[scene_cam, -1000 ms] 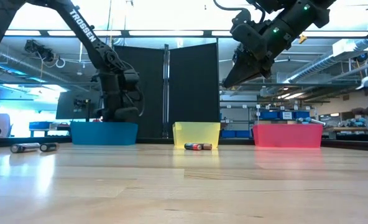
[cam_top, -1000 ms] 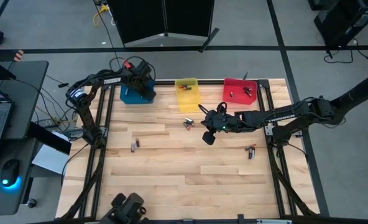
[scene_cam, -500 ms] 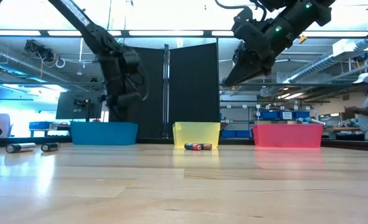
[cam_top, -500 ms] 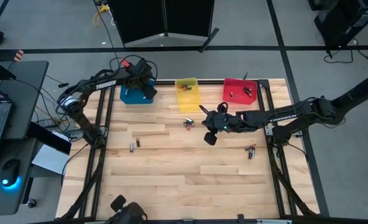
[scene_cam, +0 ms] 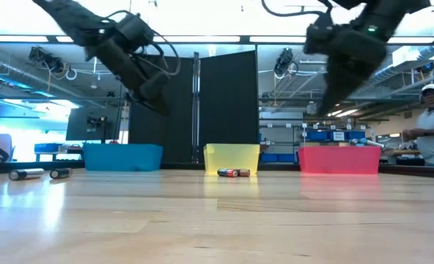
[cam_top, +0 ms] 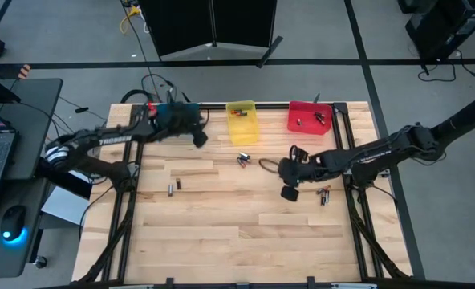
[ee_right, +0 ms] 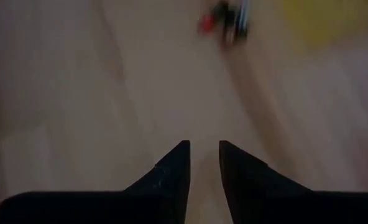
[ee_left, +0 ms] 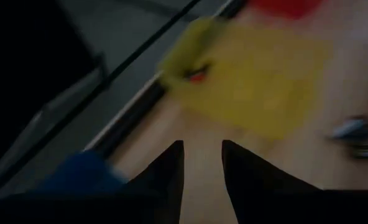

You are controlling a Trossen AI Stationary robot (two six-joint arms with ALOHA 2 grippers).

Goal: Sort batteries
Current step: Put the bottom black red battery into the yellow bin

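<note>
Both arms have swung since a second ago: the left gripper rose beside the blue plastic bin, the right gripper neared the battery group by the wooden table's right edge. Each gripper's fingers stand slightly apart, holding nothing. More small cylindrical batteries lie before the yellow bin and at left.

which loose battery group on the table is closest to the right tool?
The group by the table's right edge, just beside the right tool; the other two groups lie farther left.

The wooden table carries blue, yellow, red bins and scattered batteries.
</note>
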